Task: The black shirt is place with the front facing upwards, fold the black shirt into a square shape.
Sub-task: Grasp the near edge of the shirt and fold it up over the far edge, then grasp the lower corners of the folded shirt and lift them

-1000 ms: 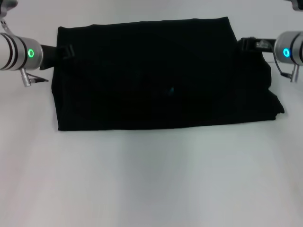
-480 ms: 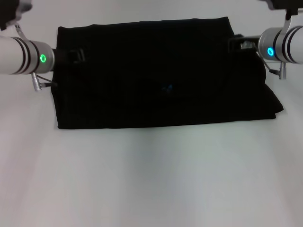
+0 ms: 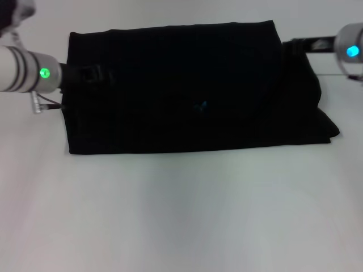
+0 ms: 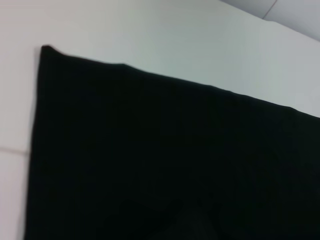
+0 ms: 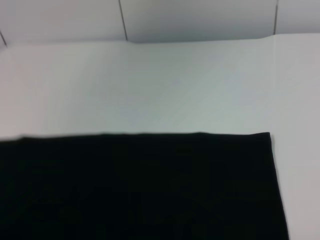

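Note:
The black shirt [image 3: 193, 90] lies flat on the white table [image 3: 181, 215], folded into a wide rectangle. A small blue speck [image 3: 199, 105] shows near its middle, and the right end bunches into a looser flap [image 3: 323, 124]. My left gripper [image 3: 95, 73] reaches in over the shirt's left edge, dark against the dark cloth. My right gripper [image 3: 295, 44] is at the shirt's far right corner, near its top edge. The left wrist view shows one corner of the shirt [image 4: 150, 160], and the right wrist view shows a straight edge and corner of it [image 5: 140, 185]. No lettering is visible.
Bare white tabletop lies in front of the shirt, towards me. In the right wrist view a tiled wall [image 5: 200, 20] rises behind the table's far side.
The left arm has slid inward over the shirt's left edge. The right arm first came inward, then rose and drew back towards the upper right. The shirt's outline is the same.

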Motion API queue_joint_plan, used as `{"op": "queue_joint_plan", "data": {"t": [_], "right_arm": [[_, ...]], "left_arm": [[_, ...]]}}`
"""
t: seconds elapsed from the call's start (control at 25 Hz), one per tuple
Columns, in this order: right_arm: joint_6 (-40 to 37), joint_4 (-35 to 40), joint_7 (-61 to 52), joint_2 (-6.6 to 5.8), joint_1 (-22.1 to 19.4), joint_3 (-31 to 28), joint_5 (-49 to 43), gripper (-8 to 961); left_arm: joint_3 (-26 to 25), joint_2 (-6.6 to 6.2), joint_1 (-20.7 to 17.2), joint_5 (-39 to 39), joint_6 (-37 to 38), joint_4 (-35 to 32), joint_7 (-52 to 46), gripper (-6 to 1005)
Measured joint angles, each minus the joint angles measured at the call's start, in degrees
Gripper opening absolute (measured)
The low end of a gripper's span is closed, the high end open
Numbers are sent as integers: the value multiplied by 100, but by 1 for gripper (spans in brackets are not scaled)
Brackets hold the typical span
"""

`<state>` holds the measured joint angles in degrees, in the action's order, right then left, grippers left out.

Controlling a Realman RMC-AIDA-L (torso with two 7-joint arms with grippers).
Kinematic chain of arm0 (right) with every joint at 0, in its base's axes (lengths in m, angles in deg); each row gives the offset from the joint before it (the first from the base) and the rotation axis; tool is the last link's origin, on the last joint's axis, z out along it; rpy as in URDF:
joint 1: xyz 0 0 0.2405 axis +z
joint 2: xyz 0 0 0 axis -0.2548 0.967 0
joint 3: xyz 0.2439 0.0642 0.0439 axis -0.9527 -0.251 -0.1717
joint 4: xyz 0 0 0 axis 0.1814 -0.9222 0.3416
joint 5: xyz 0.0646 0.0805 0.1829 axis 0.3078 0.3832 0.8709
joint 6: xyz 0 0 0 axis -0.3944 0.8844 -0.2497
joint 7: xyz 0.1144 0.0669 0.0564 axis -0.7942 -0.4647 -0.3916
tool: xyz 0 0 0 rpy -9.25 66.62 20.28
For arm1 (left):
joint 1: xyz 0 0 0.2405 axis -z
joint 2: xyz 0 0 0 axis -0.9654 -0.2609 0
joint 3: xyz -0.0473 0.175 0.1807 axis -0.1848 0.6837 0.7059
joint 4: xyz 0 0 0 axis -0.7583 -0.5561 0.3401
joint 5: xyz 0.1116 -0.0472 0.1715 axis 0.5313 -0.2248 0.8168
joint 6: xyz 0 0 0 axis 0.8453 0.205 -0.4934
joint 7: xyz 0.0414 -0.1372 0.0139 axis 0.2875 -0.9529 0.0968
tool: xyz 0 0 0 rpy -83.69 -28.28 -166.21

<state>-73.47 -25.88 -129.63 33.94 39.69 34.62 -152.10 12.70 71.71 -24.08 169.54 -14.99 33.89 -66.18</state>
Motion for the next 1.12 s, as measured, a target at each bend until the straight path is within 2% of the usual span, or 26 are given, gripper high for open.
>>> {"op": "queue_joint_plan", "data": {"t": [0.12, 0.2, 0.24, 0.28, 0.44, 0.64, 0.76, 0.88, 1.12], "right_arm": [[-795, 646, -45, -55, -306, -518, 75, 277], [-1311, 905, -22, -99, -476, -813, 183, 350], [-1807, 1036, -8, -172, -631, -1036, 308, 386], [-1807, 1036, -8, -172, -631, -1036, 308, 422], [-2761, 1051, 161, -253, -1001, -1316, 686, 589], [-3684, 794, 967, -188, -1690, -1724, 1883, 809], [-4158, 481, 1452, -163, -2079, -1944, 2668, 927], [-4467, 139, 1797, -184, -2312, -2104, 3084, 924], [-4487, -50, 1894, -214, -2404, -2183, 3113, 922]], "left_arm": [[-8, 23, -329, -173, 610, -526, -98, 430], [-8, 2, -551, -426, 980, -707, -89, 525], [-13, -33, -675, -621, 1187, -774, -69, 559], [-14, -68, -790, -808, 1329, -802, -49, 593], [-79, -133, -1248, -1634, 1791, -877, 346, 730], [-558, -115, -1640, -2641, 2247, -554, 1958, 728], [-835, -144, -1755, -2758, 2338, -124, 3185, 726], [-892, -143, -1805, -2688, 2069, 157, 3746, 725], [-803, -35, -1794, -2662, 992, 451, 3833, 722]]}}
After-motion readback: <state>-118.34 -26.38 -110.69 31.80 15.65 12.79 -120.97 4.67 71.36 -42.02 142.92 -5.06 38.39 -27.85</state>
